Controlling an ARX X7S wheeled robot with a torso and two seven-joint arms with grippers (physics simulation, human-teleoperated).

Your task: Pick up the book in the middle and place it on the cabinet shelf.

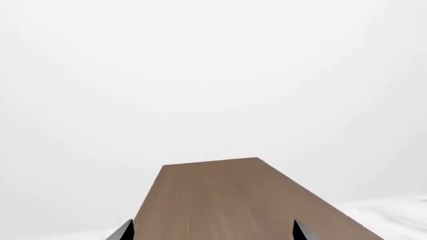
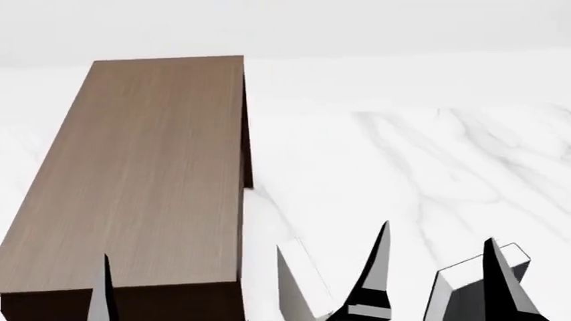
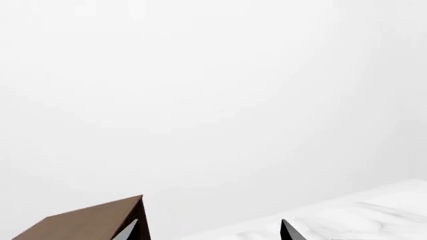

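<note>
The cabinet shelf (image 2: 152,167) is a long wood-grain top at the left of the head view. It also shows in the left wrist view (image 1: 227,190) and, as a corner, in the right wrist view (image 3: 87,220). My left gripper (image 1: 213,222) is open and empty over the near end of it; one of its fingertips (image 2: 103,287) shows in the head view. My right gripper (image 2: 437,234) is open and empty above the marble table, and it also shows in the right wrist view (image 3: 210,222). A mid-grey slab with white edges (image 2: 455,294), seemingly the book, stands just behind its right finger, cut off by the frame.
A paler grey upright slab (image 2: 299,284), perhaps another book, stands left of my right gripper, near the cabinet's side. The white marble table (image 2: 402,167) stretches to the right of the cabinet. A plain white wall lies beyond.
</note>
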